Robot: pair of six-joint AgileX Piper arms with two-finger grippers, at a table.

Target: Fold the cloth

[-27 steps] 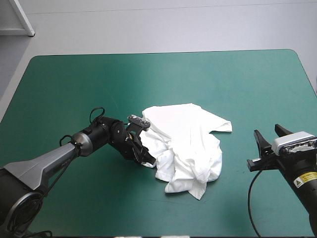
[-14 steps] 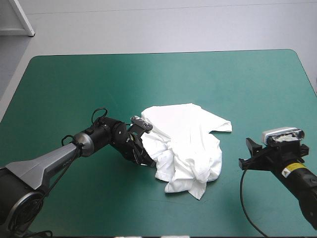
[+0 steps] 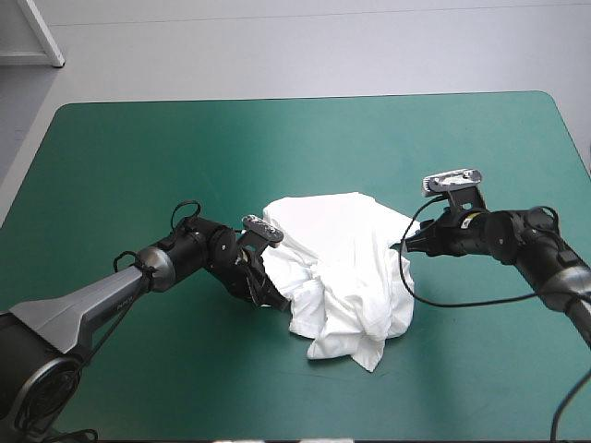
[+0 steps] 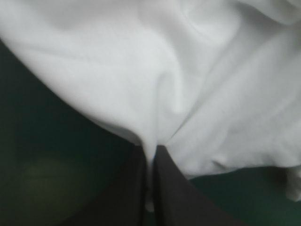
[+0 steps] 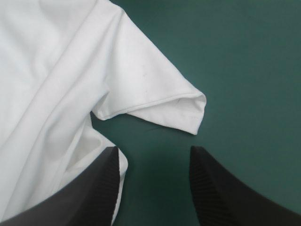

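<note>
T-shirt (image 3: 346, 272): a crumpled white heap near the middle of the desk (image 3: 129, 148), not spread out, no fold made yet. One short sleeve (image 5: 162, 96) lies flat, poking out toward the right arm.

Left jaws: all but shut, pinching a ridge of cloth at the heap's left edge. Right jaws: wide apart and holding nothing, well above the teal-green cover (image 5: 244, 70). The sleeve hem is just ahead of them and the shirt's body edge is beside one jaw.

Risks (judgement):
- The left pinch looks to hold several layers. Pulling could drag the whole heap instead of opening it.
- If the right jaws go straight down and close, they may catch bare cover, or only the body edge, and miss the sleeve.
- Pulling apart with uneven grips would twist the cloth further.

Materials: thin, limp, matte fabric. Soft creases funnel into the left pinch. The sleeve hem is stitched and rounded at the corner. The heap is lumpy with overlapping folds. The cover is smooth and dull.
</note>
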